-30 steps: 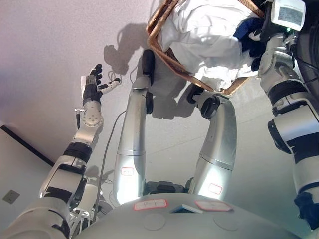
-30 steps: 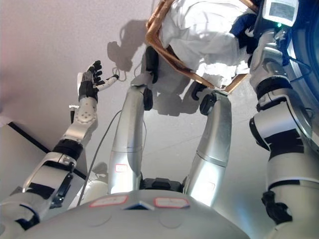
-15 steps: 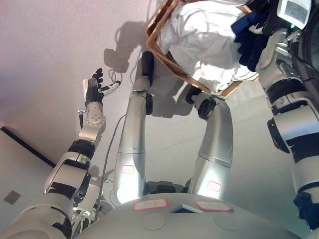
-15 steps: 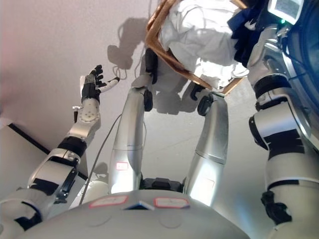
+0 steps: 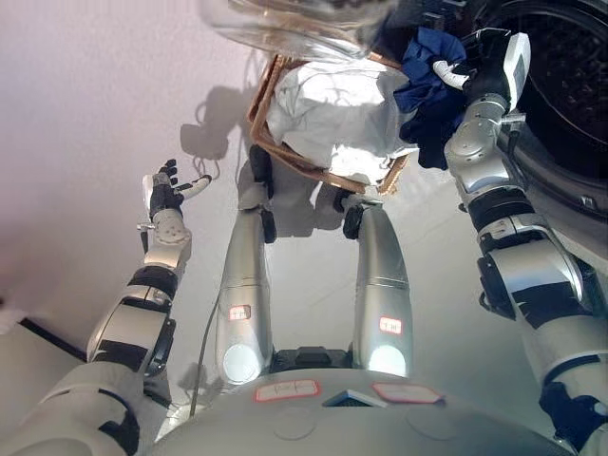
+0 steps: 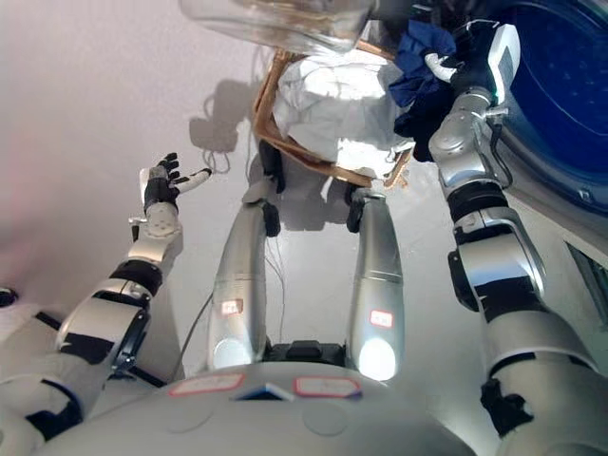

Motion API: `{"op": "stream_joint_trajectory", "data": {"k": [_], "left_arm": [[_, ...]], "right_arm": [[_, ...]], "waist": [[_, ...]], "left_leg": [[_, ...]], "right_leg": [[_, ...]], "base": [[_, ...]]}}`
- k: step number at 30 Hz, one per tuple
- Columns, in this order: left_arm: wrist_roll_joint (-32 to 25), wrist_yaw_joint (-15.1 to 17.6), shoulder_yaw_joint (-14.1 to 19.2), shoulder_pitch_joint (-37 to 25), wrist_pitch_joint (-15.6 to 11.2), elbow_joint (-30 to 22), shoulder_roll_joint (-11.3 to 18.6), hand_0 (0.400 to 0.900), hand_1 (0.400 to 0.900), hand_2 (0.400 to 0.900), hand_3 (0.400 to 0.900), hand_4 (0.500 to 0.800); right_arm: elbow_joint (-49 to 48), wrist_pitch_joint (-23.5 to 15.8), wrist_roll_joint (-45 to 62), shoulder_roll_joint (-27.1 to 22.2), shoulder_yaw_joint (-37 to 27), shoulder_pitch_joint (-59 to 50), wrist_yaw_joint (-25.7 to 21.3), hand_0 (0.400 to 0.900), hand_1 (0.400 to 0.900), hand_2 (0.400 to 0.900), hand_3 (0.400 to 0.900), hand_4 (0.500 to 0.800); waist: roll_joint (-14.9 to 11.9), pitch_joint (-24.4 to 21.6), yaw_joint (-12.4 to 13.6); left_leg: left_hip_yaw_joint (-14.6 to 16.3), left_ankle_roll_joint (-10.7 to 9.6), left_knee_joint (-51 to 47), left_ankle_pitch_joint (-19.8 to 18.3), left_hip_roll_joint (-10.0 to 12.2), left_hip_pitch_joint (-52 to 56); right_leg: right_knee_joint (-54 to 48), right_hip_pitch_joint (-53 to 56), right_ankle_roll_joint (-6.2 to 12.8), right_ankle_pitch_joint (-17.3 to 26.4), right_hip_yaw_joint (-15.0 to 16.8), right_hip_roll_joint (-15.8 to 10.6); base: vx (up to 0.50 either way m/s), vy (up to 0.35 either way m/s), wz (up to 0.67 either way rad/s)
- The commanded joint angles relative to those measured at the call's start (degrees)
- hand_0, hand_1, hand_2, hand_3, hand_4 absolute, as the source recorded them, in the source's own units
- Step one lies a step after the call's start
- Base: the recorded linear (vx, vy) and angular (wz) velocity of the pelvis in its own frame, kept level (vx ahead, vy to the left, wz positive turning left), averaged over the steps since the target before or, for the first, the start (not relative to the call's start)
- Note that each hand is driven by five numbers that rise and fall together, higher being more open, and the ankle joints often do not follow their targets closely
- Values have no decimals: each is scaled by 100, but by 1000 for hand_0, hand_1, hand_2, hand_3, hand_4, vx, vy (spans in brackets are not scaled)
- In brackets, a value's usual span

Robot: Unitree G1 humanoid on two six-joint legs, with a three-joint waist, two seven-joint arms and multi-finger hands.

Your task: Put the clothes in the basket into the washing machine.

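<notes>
A wicker basket (image 5: pixel 269 147) stands on the floor ahead, filled with white clothes (image 5: pixel 328 104). My right hand (image 5: pixel 463 74) is shut on a dark blue garment (image 5: pixel 427 90) and holds it lifted above the basket's right side, next to the washing machine's open drum (image 5: pixel 560 85). The garment hangs down beside my right forearm. My left hand (image 5: pixel 165 187) is open and empty, held out over the floor to the left. The machine's open glass door (image 5: pixel 294 24) shows at the top.
The washing machine (image 6: pixel 560 114) fills the upper right. The basket sits just in front of my feet. Bare floor spreads to the left of the basket.
The camera has tilted up, bringing the drum and door into view. My right hand has lifted the dark blue garment out of the basket toward the drum. The left hand stays open.
</notes>
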Motion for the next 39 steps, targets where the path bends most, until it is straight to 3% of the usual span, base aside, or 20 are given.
{"op": "stream_joint_trajectory", "data": {"k": [1, 2, 3, 5, 12, 17, 19, 25, 31, 39], "left_arm": [[222, 131, 354, 391, 40, 598, 163, 900, 900, 900, 900, 800], [234, 123, 369, 400, 42, 615, 166, 900, 900, 900, 900, 800], [224, 288, 230, 65, 167, 662, 162, 900, 900, 900, 900, 800], [188, 230, 92, -426, 178, 444, 227, 900, 900, 900, 900, 800], [21, 247, 37, -837, 206, 318, 201, 900, 900, 900, 900, 800], [54, 287, 59, -827, 232, 259, 145, 900, 900, 900, 900, 800], [72, 313, 78, -782, 247, 233, 126, 900, 900, 900, 900, 800], [61, 304, 43, -917, 230, 348, 110, 900, 900, 900, 900, 800], [-56, 270, 37, -910, 194, 438, 62, 900, 900, 900, 900, 800], [2, 283, 83, -446, 170, 429, -85, 900, 900, 900, 900, 800]], "right_arm": [[-346, -408, 420, -212, -364, 201, -232, 400, 400, 400, 400, 500], [-399, -471, 542, -187, -460, 280, -217, 400, 400, 400, 400, 500], [-456, -496, 689, -65, -476, 339, -263, 400, 400, 400, 400, 500], [-391, -500, 990, 28, -597, 311, -181, 400, 400, 400, 400, 500], [-569, -941, 1965, 337, -1136, 390, -403, 400, 400, 400, 400, 500], [-907, -1108, 2086, 358, -1338, 443, -599, 400, 400, 400, 400, 500], [-1038, -1099, 2061, 311, -1419, 476, -685, 400, 400, 400, 400, 500], [-717, -1183, 2344, 83, -1542, 194, -699, 400, 400, 400, 400, 500], [-279, -1354, 2873, -238, -1676, -374, -689, 400, 400, 400, 400, 500], [-259, -1475, 2944, -648, -1837, -743, -990, 400, 400, 400, 400, 500]], "waist": [[106, -522, -33], [105, -523, -35], [109, -534, -101], [152, -530, -184], [331, -588, -235], [408, -674, -240], [407, -677, -267], [448, -755, -235], [522, -824, -70], [660, -947, 153]], "left_leg": [[95, 10, -291, -441, -135, 185], [103, 11, -332, -426, -135, 235], [155, 8, -357, -425, -118, 278], [239, -2, -459, -409, -111, 375], [350, -6, -700, -368, -157, 646], [420, -11, -881, -321, -174, 808], [511, 25, -966, -137, -182, 820], [536, 16, -1139, -79, -213, 928], [554, -17, -1372, 42, -203, 1058], [483, -113, -1829, 256, -224, 1427]], "right_leg": [[-1280, 188, -119, 1199, 233, 402], [-1346, 236, -118, 1223, 255, 405], [-1397, 271, -117, 1254, 281, 427], [-1512, 326, -114, 1301, 339, 458], [-1812, 552, -99, 1407, 433, 471], [-2029, 683, -106, 1489, 480, 478], [-2160, 704, -143, 1679, 466, 457], [-2299, 775, -144, 1738, 481, 468], [-2400, 848, -141, 1735, 430, 441], [-2423, 1033, -155, 1635, 329, 427]], "base": [[-4, -9, -13], [5, 12, -21], [5, 50, -33], [6, 86, -40], [21, 16, -14], [6, 5, -11], [-75, -7, -9], [14, -18, -5], [29, -36, -2], [39, -29, 8]]}}
